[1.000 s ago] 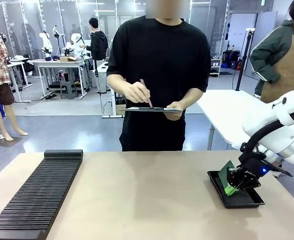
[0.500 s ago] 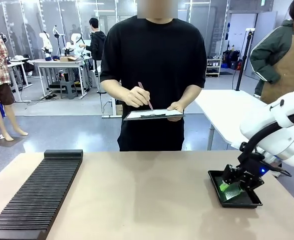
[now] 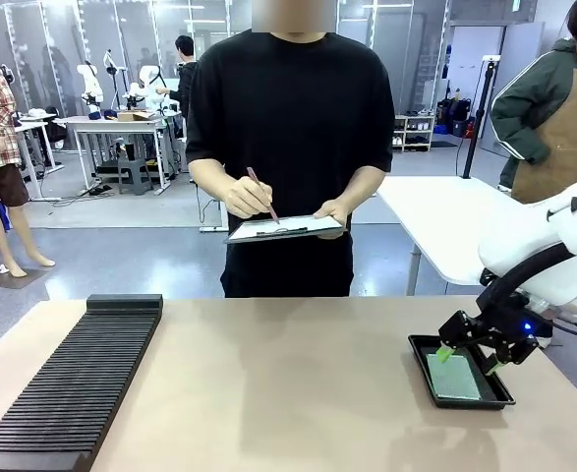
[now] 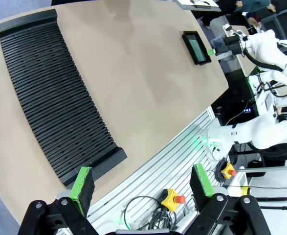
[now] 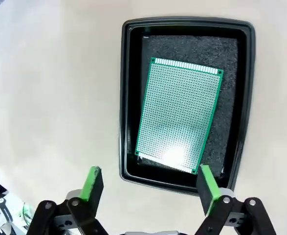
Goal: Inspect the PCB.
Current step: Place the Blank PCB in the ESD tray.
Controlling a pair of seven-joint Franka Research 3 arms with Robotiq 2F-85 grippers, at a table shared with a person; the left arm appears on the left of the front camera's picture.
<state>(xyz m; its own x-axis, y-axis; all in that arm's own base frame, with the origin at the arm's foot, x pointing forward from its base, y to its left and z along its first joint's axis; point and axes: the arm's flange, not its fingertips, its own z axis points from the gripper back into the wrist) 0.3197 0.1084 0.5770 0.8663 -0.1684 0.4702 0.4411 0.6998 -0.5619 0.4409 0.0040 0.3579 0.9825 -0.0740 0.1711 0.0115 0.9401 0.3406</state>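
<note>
Front view, from the left: a long black slotted rack (image 3: 72,379) lies along the table's left side, untouched. In the middle, across the table, a person stands holding a clipboard (image 3: 285,228) in one hand and a pen (image 3: 261,195) in the other hand (image 3: 246,199), the pen tip resting on the paper; a second ago the board was held higher and flatter. At the right, the black tray (image 3: 421,356) sits near the table's edge with the PCB (image 3: 453,376) lying flat inside it. A second ago the right gripper (image 3: 470,359) held the board tilted on edge in the tray; now its fingers stand apart and have lifted just clear, so the board has been let go. Judging from that, the handling part of the inspection looks finished for this board, with the person noting the result.

In the right wrist view the green pads are spread wide with nothing between them, hovering above the tray's near rim (image 5: 182,183). The PCB (image 5: 180,112) rests slightly skewed on the tray's dark foam lining, a green rectangle with a fine grid of holes, a pale contact strip along its far edge, and a glare spot near its close end.

The left gripper (image 4: 142,187) hangs open too, high over the rack's end, holding nothing.
</note>
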